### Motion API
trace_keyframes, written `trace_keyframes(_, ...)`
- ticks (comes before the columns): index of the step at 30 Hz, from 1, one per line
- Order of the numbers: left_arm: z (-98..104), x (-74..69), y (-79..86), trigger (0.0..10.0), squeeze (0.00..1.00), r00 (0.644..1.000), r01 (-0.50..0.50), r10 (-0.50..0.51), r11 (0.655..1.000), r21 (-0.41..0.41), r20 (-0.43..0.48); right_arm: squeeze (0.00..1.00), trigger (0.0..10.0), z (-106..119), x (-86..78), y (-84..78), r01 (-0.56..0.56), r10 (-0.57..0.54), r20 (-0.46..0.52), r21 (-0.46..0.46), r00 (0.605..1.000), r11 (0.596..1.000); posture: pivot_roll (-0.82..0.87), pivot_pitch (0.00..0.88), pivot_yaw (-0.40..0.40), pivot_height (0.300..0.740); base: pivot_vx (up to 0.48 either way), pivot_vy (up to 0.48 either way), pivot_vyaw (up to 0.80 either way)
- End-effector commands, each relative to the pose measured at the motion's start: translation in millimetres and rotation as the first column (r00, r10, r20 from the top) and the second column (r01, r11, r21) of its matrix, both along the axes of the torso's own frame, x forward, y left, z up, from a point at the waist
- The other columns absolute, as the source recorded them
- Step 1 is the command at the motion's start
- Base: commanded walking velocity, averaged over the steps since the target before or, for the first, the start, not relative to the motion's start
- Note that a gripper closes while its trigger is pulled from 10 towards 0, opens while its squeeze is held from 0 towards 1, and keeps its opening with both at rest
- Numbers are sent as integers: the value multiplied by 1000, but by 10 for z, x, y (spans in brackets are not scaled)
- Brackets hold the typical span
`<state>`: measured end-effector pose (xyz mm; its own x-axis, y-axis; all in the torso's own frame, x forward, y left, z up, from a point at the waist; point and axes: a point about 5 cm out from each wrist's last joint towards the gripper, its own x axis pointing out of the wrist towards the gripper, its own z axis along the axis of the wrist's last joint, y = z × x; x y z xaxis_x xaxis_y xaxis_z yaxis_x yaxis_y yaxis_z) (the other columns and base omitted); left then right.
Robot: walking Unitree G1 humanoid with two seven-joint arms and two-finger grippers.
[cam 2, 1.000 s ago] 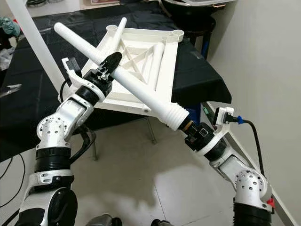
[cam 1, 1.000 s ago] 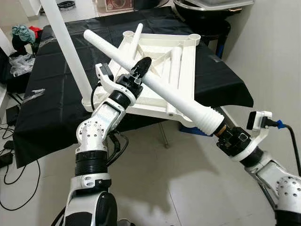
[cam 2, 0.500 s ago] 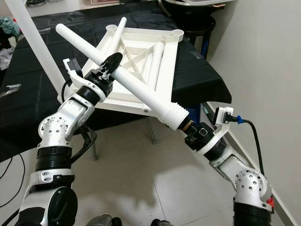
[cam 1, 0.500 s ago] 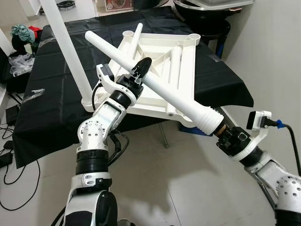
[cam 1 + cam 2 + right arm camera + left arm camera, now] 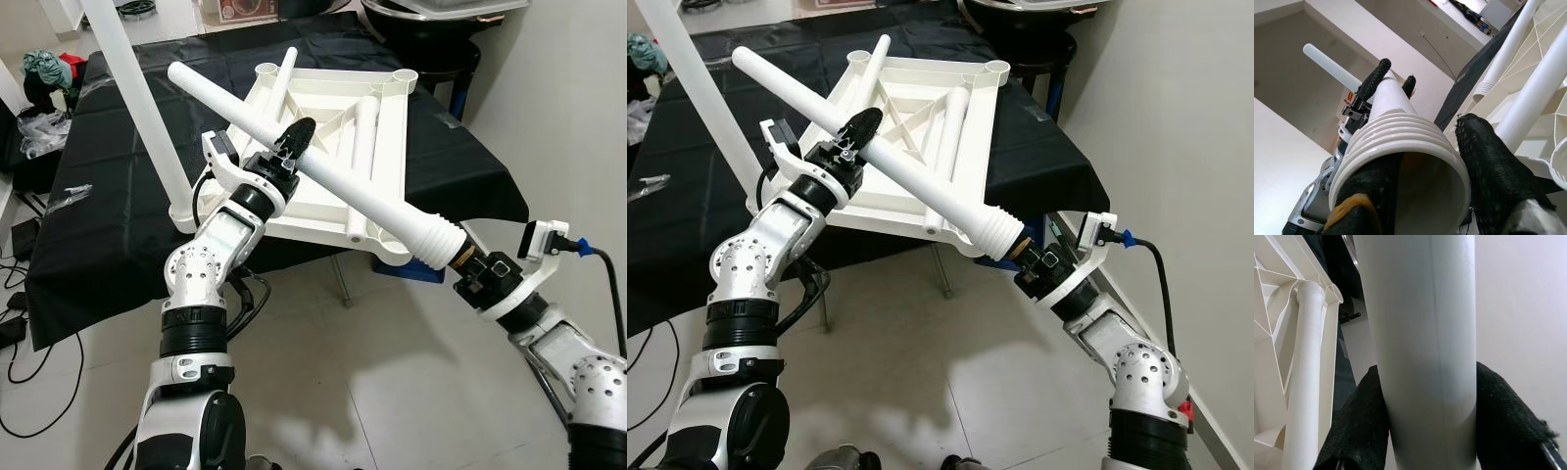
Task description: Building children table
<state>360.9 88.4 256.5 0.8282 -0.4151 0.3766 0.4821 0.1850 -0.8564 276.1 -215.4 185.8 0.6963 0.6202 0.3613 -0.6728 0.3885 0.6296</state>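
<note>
A long white table leg (image 5: 362, 196) hangs slanted in the air over the near edge of the upturned white table top (image 5: 397, 147). My left gripper (image 5: 294, 140) is shut around the leg's middle, its black fingers (image 5: 1359, 426) pressing both sides. My right gripper (image 5: 458, 257) is open at the leg's ribbed end (image 5: 1400, 142), one finger (image 5: 1488, 161) outside the rim and the other inside the tube's mouth. A second leg (image 5: 137, 98) stands upright at the top's near-left corner. Two more legs (image 5: 364, 137) rest on the top's ribbed underside.
The table top lies on a table covered with black cloth (image 5: 118, 196). A pale wall (image 5: 568, 117) runs close on the right. Bags and clothes (image 5: 44, 73) sit at the far left, cables (image 5: 20, 372) on the tiled floor, a dark tub (image 5: 421, 29) behind.
The right gripper has moved a little, shifting the ribbed end. The leg's far tip has swung slightly left. The left grip is unchanged.
</note>
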Motion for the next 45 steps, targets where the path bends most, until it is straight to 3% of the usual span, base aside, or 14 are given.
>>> trace_keyframes(1,-64,13,-6,10000,0,999,-14,15,1000,13,-32,0,10000,23,-7,-39,12,-12,20,-7,1000,1000,88,141,-1,740,0,0,0)
trace_keyframes(10,-48,24,6,10000,0,999,-20,20,1000,10,-34,0,10000,-174,-165,-107,-84,83,-34,-26,996,996,91,144,2,740,0,0,0)
trace_keyframes(15,-50,20,3,10000,0,999,-19,20,1000,14,-35,0,10000,-209,-183,-162,-78,77,-47,-26,996,997,88,144,1,740,0,0,0)
trace_keyframes(20,-42,25,26,10000,0,999,-24,25,999,24,-30,0,10000,-304,-227,-420,-28,20,-94,-90,995,996,89,144,-1,740,0,0,0)
trace_keyframes(22,-42,25,26,10000,0,999,-24,25,999,24,-30,0,10000,-304,-227,-420,-28,20,-94,-90,995,996,89,144,-1,740,0,0,0)
trace_keyframes(25,-47,26,10,10000,0,999,-22,24,998,54,-23,0,10000,-284,-207,-622,32,-48,-98,-166,994,986,87,139,0,740,0,0,0)
trace_keyframes(30,-69,-2,-42,10000,0,1000,-1,3,995,98,-15,0,10000,-217,-156,-754,78,-97,-78,-218,992,973,88,134,1,740,0,0,0)
trace_keyframes(31,-81,-15,-69,10000,0,1000,7,-7,991,135,-6,612,10000,-167,-130,-795,92,-109,-60,-239,992,967,88,134,1,740,0,0,0)
trace_keyframes(32,-92,-26,-99,10000,0,1000,16,-17,982,186,5,1000,10000,-104,-96,-829,112,-125,-36,-259,991,959,88,134,1,740,0,0,0)
trace_keyframes(39,-16,-51,-199,10000,0,994,-12,-29,934,356,109,1000,10000,218,13,-781,87,-63,85,-326,994,941,86,124,2,740,0,0,0)
trace_keyframes(41,37,-62,-267,10000,0,983,-37,-46,896,442,175,1000,10000,400,74,-677,46,16,154,-391,988,919,83,120,6,740,0,0,0)
trace_keyframes(42,37,-62,-267,10000,0,983,-37,-46,896,442,175,1000,10000,400,74,-677,46,16,154,-391,988,919,83,120,6,740,0,0,0)
trace_keyframes(45,112,-89,-358,10000,0,962,-38,-107,858,512,250,1000,10000,567,166,-382,-25,150,197,-526,969,850,88,121,5,740,0,0,0)
